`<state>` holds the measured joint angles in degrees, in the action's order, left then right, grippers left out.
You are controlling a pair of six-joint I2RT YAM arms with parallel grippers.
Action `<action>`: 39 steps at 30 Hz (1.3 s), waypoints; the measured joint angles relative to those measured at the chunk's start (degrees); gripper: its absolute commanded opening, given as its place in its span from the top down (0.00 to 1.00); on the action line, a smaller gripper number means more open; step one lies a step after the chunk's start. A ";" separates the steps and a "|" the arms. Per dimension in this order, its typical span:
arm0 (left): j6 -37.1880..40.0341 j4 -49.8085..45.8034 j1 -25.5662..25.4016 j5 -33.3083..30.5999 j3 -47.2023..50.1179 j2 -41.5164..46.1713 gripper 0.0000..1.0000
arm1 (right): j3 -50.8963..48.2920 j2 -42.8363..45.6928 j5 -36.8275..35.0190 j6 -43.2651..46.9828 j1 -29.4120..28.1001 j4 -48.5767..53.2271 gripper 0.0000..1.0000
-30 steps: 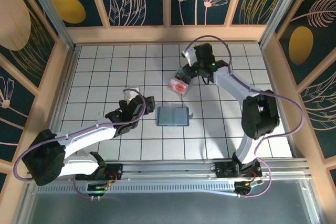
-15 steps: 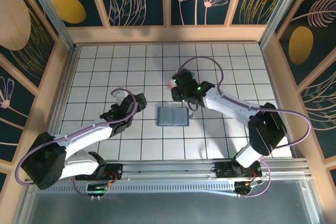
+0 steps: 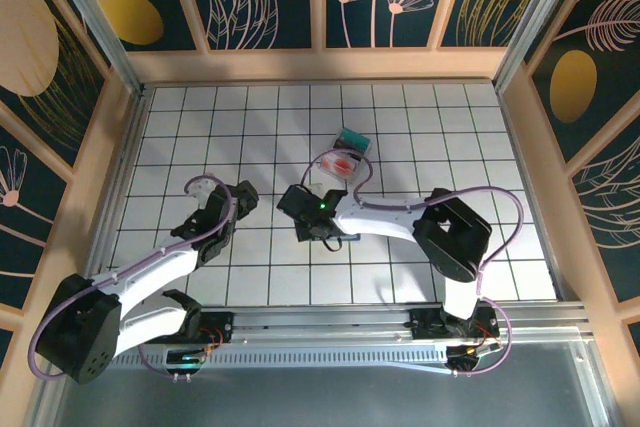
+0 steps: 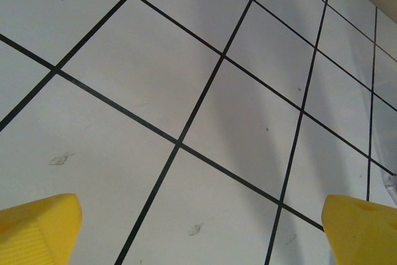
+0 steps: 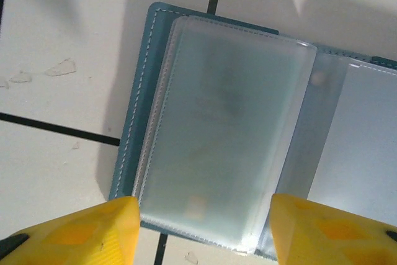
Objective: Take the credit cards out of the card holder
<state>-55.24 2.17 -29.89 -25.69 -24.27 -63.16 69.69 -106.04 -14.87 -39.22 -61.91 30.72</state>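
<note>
Right tool (image 5: 201,208) swung over card holder (image 5: 223,134) (opened flat), jaws parted, holding nothing.

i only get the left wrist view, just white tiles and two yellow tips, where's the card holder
observer: the card holder lies open on the tiles to your right, directly under the right tool
operator: any cards out yet
observer: yes, a pink-red card and a teal card lie in a clear plastic box farther from the bases than the holder
operator: is the right tool gripping anything
observer: no, its jaws stand apart above the holder's clear sleeve, with nothing pinched between them
</note>
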 measured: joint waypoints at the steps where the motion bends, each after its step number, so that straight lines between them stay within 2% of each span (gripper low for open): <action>1: -0.13 0.20 0.00 0.07 0.20 0.20 0.01 | 0.17 -0.37 0.00 -0.26 0.07 -0.04 0.39; 9: -0.59 0.61 0.00 0.92 0.98 0.39 0.01 | 0.66 -1.95 1.05 -0.39 0.66 -1.42 0.37; 17: -0.57 0.63 0.00 1.29 0.98 0.39 0.01 | 0.13 -2.84 1.86 -0.37 1.33 -2.97 0.39; 26: -0.11 0.66 0.00 1.92 0.98 0.39 0.01 | -3.04 -1.38 3.69 -0.33 2.08 -7.21 0.47; 39: 2.99 0.68 0.00 3.30 0.87 0.39 0.01 | -7.39 1.66 8.15 -0.07 4.24 -11.47 0.65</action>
<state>-52.25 2.85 -29.89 -22.39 -23.40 -62.76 62.30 -104.38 -6.72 -39.29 -57.67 19.25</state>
